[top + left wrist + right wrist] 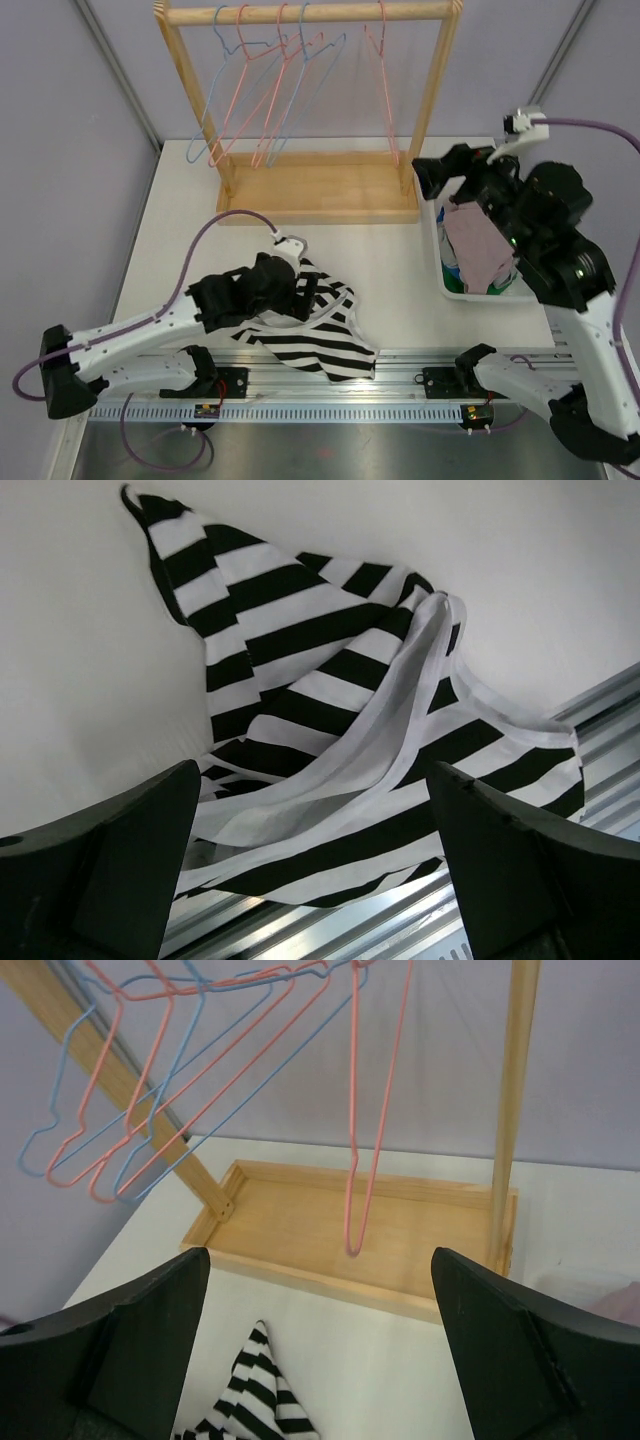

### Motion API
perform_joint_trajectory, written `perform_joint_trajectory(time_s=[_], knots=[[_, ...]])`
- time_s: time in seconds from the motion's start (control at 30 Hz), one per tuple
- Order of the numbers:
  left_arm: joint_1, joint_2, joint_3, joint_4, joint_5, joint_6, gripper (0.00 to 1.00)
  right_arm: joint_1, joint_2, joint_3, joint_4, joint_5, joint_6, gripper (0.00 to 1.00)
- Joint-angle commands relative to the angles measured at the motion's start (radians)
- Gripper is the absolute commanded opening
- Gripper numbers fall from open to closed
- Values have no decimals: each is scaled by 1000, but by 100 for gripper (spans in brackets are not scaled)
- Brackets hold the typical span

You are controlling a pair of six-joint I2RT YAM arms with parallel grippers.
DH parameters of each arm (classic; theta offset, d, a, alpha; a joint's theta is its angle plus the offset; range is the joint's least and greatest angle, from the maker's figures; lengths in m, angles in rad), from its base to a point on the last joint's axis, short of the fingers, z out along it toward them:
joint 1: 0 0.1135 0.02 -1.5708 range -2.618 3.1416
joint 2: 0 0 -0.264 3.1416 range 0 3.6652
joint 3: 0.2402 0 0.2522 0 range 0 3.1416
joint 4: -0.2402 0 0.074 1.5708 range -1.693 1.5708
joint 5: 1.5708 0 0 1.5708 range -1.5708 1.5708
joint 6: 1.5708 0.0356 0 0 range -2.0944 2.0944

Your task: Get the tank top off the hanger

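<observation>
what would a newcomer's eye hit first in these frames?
The striped tank top, crumpled at the near edge of the table beneath the open left gripper. Behind it stands a wooden rack hung with bare pink and blue wire hangers. At right, a white bin holds a pink cloth under the right arm.

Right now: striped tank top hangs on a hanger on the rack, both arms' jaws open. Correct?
No. The striped tank top lies crumpled on the table at the near edge; the hangers on the rack are all bare, as the top external view shows. Both arms' jaws are open.
</observation>
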Motion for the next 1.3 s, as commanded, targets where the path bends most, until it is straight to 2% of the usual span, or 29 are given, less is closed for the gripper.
perform_joint_trajectory(time_s=[0.0, 0.13, 0.23, 0.43, 0.5, 0.53, 0.57, 0.63, 0.67, 0.7, 0.83, 1.0, 1.07, 1.17, 1.2, 1.27], knots=[[-78, 118, 26, 88, -68, -48, 99, -3, -141, -114, -129, -129, -24, 100], [-150, 284, 34, 125, -59, -76, 99, -3, -302, -293, -189, -266, 8, 99], [-157, 394, 0, 198, -17, -93, 99, -3, -424, -379, -205, -336, 40, 99], [-159, 589, -37, 312, 32, -123, 99, -3, -588, -406, -240, -402, 94, 100], [-159, 644, -31, 324, 38, -126, 93, -3, -617, -383, -260, -425, 106, 99], [-157, 658, -23, 341, 47, -120, 87, -3, -625, -373, -269, -435, 109, 100], [-157, 669, -20, 346, 58, -117, 61, -3, -639, -366, -287, -444, 111, 99], [-157, 680, 1, 354, 64, -114, 25, -3, -656, -346, -298, -461, 114, 100], [-157, 672, 9, 352, 60, -114, 10, -3, -678, -344, -306, -455, 119, 100], [-161, 663, 15, 354, 57, -111, 0, -3, -689, -340, -312, -435, 120, 100], [-176, 550, 81, 348, 9, -85, 0, -3, -725, -318, -355, -377, 116, 99], [-194, 444, 277, 374, -32, 28, 0, -3, -771, -274, -396, -303, 103, 100], [-193, 459, 365, 371, 6, 96, 0, -3, -787, -245, -416, -280, 103, 100], [-194, 546, 579, 325, 70, 163, 0, -3, -807, -208, -430, -239, 99, 100], [-194, 607, 695, 302, 83, 177, 0, -1, -814, -198, -433, -223, 97, 100], [-194, 675, 802, 289, 118, 220, 0, -3, -824, -163, -447, -212, 88, 99]])
